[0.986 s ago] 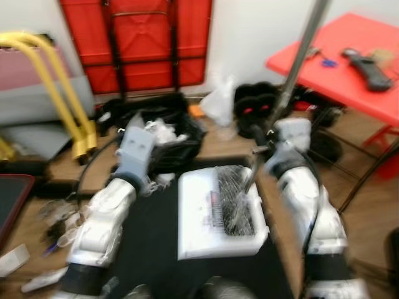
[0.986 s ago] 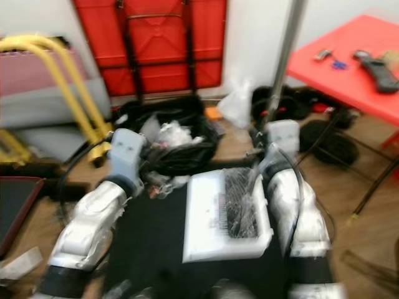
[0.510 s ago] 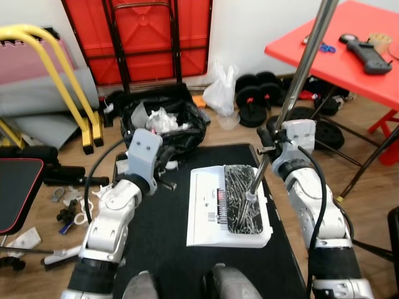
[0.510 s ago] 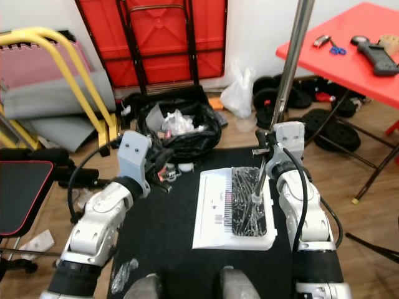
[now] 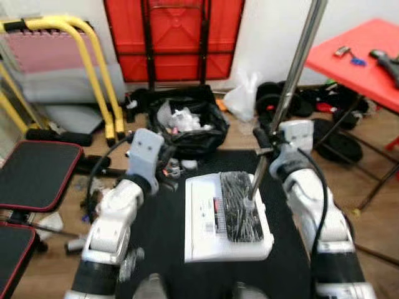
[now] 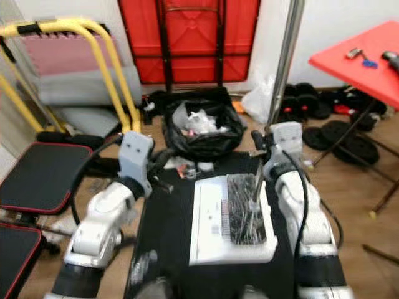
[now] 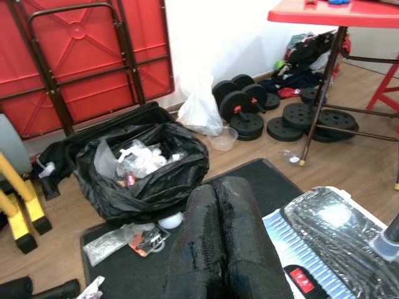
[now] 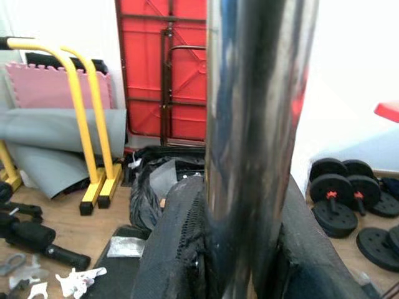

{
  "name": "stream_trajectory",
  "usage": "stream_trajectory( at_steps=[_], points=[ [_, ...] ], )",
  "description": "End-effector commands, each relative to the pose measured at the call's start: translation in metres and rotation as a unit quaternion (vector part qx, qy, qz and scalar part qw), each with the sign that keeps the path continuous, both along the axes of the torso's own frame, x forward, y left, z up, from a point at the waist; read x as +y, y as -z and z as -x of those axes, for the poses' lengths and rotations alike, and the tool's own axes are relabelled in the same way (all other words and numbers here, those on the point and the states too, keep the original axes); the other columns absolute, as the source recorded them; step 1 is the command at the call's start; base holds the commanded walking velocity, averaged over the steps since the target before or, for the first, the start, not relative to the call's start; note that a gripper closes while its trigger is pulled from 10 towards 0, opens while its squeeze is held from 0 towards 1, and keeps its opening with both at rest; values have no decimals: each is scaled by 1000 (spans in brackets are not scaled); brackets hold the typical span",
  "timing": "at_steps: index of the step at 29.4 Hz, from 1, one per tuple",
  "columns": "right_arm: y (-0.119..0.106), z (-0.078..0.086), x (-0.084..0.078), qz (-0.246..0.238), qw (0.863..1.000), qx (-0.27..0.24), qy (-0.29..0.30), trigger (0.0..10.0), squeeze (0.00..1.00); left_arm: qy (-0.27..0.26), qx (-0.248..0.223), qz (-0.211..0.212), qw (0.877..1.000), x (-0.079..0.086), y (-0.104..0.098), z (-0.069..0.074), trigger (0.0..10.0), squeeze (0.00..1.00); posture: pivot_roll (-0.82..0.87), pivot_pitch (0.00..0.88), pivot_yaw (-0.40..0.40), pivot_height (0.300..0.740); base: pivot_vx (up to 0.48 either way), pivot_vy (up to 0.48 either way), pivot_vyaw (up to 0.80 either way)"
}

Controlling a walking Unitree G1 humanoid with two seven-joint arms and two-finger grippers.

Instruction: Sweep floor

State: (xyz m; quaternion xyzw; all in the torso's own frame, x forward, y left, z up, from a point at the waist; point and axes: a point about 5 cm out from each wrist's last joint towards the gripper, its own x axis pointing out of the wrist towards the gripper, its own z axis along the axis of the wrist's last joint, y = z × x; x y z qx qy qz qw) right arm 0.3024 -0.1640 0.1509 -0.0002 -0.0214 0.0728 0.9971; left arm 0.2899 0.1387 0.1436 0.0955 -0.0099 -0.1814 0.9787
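Right gripper (image 8: 240, 249) clamped around the shiny metal broom pole (image 5: 298, 59), one black finger (image 8: 181, 249) on each side, gripping it low down just above the point where the pole meets the broom head (image 5: 240, 205). Pole leaning up and away toward the red table (image 5: 358, 59). Broom head, black bristles wrapped in clear plastic, lying flat on a white dustpan-looking tray (image 5: 202, 221), which sits on the black mat (image 5: 165, 230) right in front of the robot.

Left gripper (image 7: 218, 249) with fingers pressed together, holding nothing, hovering over the mat's far-left part, pointed toward the black rubbish bag (image 7: 146, 168). Bag open, stuffed with white scraps, sitting on the wood floor (image 5: 62, 249) just past the mat's far edge. Some small litter (image 7: 128, 240) on the mat near the bag.

Further out: red folded table (image 5: 174, 37) leaning on the wall, white plastic bag (image 5: 243, 99) beside black weight plates (image 7: 249, 106), yellow tube frame (image 5: 93, 75) off to the left with grey and pink foam mats (image 6: 68, 68) behind it, black padded bench (image 5: 34, 174) at far left.
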Motion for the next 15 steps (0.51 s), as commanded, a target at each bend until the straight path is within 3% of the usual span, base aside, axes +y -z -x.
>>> stream_trajectory(
  at_steps=[1, 8, 15],
  points=[
    [-14, -1, -7, 0, 999, -34, 12, 10000, 0, 0, -1, -2, 1000, -2, 1, 0, 10000, 0, -137, 55, -128, 740, 0, 0, 0],
    [-16, -6, -13, 12, 999, -22, 40, 10000, 0, 0, -4, -5, 1000, -2, 0, 0, 10000, 0, -136, 58, -127, 740, 0, 0, 0],
    [-23, -10, -18, 35, 997, -45, 52, 10000, 0, 1, -9, -10, 1000, -2, -1, 0, 10000, 0, -136, 59, -126, 715, 0, 0, 0]
  ],
)
